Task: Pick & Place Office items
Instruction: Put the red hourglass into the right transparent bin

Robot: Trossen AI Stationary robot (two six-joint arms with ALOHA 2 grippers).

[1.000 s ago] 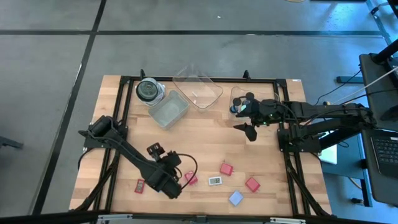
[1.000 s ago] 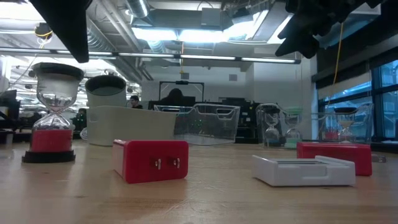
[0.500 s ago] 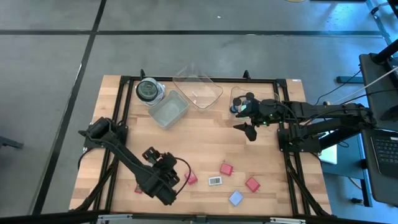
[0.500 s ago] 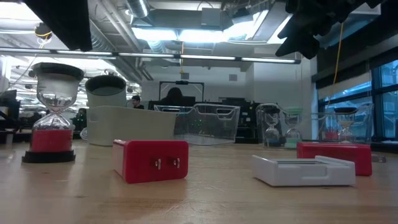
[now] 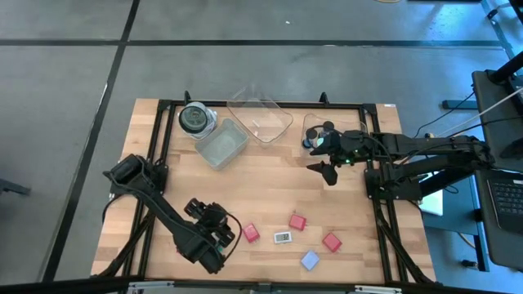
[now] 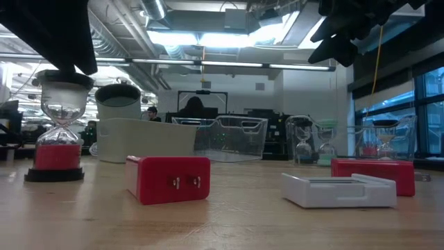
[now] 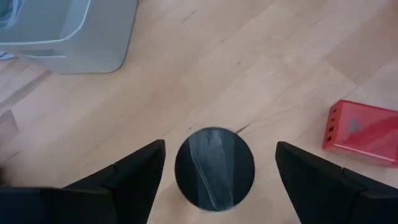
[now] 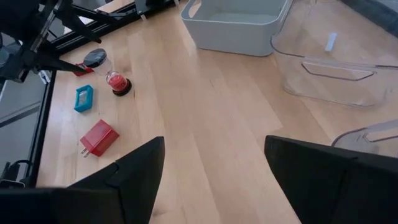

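Left gripper (image 7: 214,180) poised directly above an hourglass (image 7: 214,167) standing near the front-left corner of the table (image 5: 278,175), fingers spread wide, one to each side of the timer's dark round top and not touching it. In the low view the hourglass (image 6: 62,125) stands upright with red sand in its lower bulb. A red block (image 7: 359,132) lies just beside it; a grey bin (image 7: 68,28) sits farther back. Other items lie well apart along the front of the table: a second red block (image 5: 297,221), a third (image 5: 331,242), a white rectangle (image 5: 283,238) and a pale-blue one (image 5: 310,260). A teal piece (image 8: 84,98) shows in the right wrist view near the hourglass. Right gripper (image 8: 214,180) waits over the far right part of the table, jaws wide and empty, near a clear tray (image 5: 260,114) with hourglasses in it at the rear. Judged risks: the hourglass is tall, narrow and probably top-heavy, so a descent slightly off centre could let one finger strike the cap and tip it over; it might then roll toward the nearby table edge. Closing on the thin waist rather than the cap could let it pivot or slip in the grip. The neighbouring red block could be nudged by the outer finger.
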